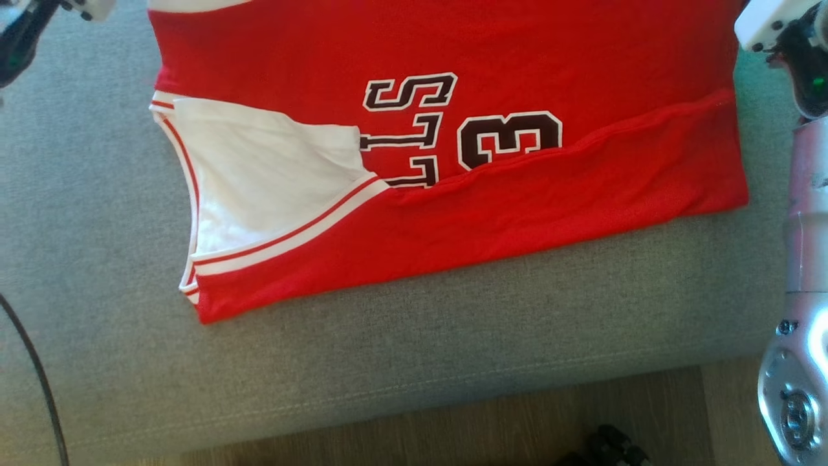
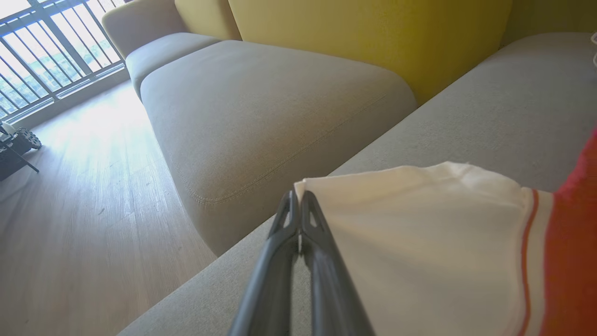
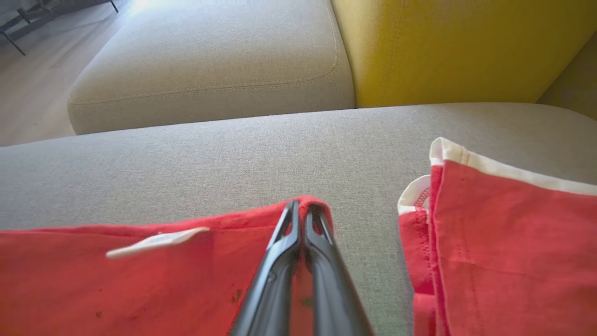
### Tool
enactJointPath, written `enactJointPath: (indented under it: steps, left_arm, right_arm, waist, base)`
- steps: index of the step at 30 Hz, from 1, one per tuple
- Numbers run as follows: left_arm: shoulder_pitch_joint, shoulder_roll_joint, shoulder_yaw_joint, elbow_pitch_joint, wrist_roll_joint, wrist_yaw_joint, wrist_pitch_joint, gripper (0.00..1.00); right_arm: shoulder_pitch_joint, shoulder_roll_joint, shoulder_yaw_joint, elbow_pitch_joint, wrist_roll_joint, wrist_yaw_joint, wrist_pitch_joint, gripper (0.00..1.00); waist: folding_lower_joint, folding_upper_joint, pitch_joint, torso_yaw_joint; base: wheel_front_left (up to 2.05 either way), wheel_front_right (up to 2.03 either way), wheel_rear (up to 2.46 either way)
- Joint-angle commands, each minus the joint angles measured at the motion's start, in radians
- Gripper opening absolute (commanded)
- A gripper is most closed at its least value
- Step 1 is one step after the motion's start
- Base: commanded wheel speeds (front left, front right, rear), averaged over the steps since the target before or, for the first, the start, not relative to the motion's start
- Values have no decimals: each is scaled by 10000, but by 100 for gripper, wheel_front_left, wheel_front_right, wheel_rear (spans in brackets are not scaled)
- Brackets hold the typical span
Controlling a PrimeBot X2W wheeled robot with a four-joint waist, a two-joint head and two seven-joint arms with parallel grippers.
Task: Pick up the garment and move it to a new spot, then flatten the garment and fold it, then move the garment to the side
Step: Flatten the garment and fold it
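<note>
Jersey (image 1: pixel 550 194) part-folded on sofa (image 1: pixel 453 349) — side move left, I judge | my left gripper (image 2: pixel 298 198) pinches its white panel (image 2: pixel 419 224), right gripper (image 3: pixel 303 210) its red hem (image 3: pixel 210 228).

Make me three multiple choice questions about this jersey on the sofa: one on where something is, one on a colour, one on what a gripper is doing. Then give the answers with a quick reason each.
1. Where does the jersey lie?
A. on a kitchen counter
B. on the grey sofa seat
C. on a table

2. What colour is the back cushion behind the seat?
A. yellow
B. blue
C. black

3. What is the left gripper doing?
A. standing wide open
B. shut on nothing
C. shut on the jersey's white part

Answers:
1 B: the head view shows it spread on the grey seat.
2 A: both wrist views show it yellow.
3 C: its fingertips meet on the white corner.
</note>
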Motion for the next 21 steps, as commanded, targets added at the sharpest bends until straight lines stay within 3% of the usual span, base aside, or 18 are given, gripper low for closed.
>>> enactJointPath:
  steps: [1,10,21]
  left_arm:
    - [-342,356,381,-90,28,15,-161,0]
    - [1053,1012,262,-1369,-88,146,-675,0]
    - [3323,2477,537,-4383,-605,1376,-695,0]
  right_arm:
    - [35,-72,182,-375,147,-4,-81,0]
    - [1556,-856,632,-1301,1398,-4,186,0]
    - [3253,-1536,210,-2680,1952,-4,948,0]
  waist:
    - [0,0,-94,63]
    - [0,0,-634,383]
    - [0,0,-1130,688]
  base:
    - [0,0,0]
    - [0,0,0]
    - [0,0,0]
